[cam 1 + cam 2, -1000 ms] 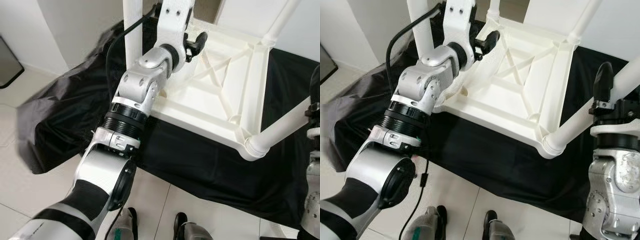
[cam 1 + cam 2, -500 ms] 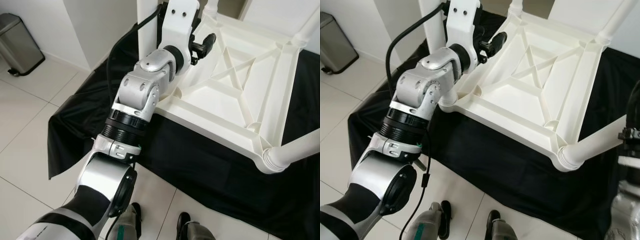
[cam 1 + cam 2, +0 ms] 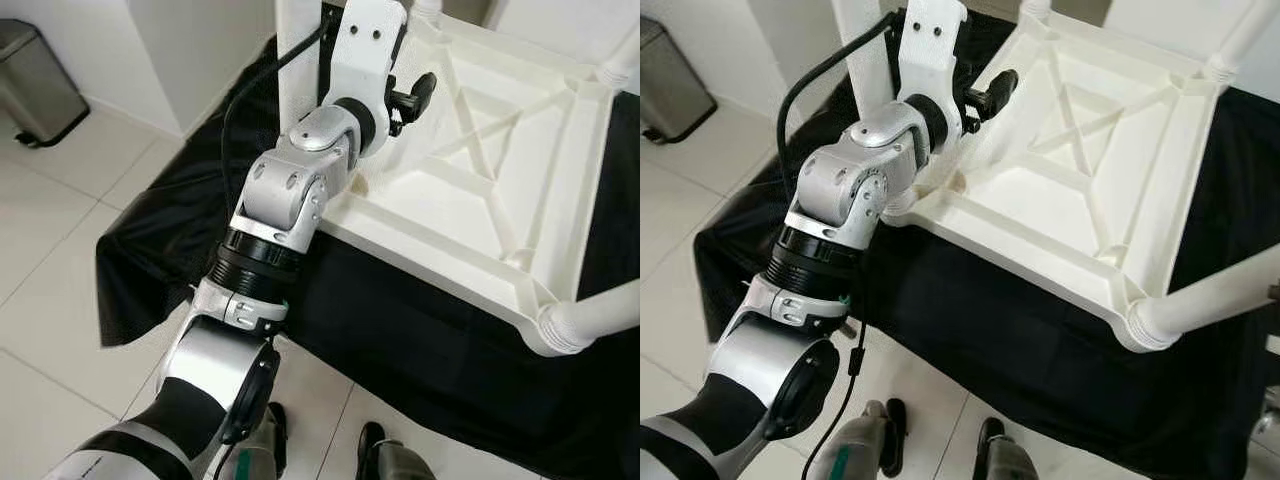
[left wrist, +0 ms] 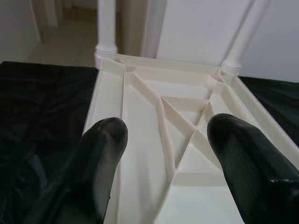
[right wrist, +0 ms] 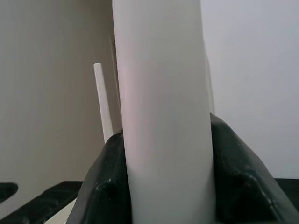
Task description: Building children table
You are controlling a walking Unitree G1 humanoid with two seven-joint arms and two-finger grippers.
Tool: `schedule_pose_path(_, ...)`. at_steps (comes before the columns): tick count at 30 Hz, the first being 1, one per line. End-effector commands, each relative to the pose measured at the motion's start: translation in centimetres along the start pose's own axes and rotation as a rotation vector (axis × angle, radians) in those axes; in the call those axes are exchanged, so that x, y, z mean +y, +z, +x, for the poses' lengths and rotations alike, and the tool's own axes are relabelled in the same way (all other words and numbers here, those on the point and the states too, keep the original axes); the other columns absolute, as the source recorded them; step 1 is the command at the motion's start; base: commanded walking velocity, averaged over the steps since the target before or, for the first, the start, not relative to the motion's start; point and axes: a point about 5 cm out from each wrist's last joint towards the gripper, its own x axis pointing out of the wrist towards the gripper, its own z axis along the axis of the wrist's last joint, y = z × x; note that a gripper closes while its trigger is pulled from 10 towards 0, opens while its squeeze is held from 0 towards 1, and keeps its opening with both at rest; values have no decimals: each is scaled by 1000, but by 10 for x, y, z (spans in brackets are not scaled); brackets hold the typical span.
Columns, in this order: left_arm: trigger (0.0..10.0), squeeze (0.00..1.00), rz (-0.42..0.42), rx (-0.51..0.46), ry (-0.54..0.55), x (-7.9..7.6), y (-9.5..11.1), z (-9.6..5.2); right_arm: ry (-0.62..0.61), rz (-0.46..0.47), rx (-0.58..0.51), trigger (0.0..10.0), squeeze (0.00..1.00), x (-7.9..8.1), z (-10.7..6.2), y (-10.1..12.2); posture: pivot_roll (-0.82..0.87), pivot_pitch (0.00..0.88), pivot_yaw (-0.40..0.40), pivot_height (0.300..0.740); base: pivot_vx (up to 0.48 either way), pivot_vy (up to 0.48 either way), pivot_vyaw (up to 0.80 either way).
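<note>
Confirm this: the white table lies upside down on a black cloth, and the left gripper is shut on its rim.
Not shut. The left wrist view shows the left gripper open, fingers spread above the table underside. The table does lie upside down on the black cloth.

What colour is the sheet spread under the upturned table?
Black; the sheet shows best in the left eye view.
</note>
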Motion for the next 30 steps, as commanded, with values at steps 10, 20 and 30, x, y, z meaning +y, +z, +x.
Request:
schedule_pose_path(10, 10000, 0, 34, -7, -96, -25, 4, 6, -438, 161, 241, 0, 0, -77, -42, -60, 68, 231, 118, 740, 0, 0, 0)
schedule_pose_path(20, 10000, 0, 70, -3, -144, -48, 4, 13, -576, 208, 301, 0, 0, -108, -72, -89, 89, 221, 117, 740, 0, 0, 0)
schedule_pose_path(30, 10000, 0, 99, 32, -221, -79, -7, 22, -719, 271, 417, 0, 0, -123, -107, -131, 105, 203, 119, 740, 0, 0, 0)
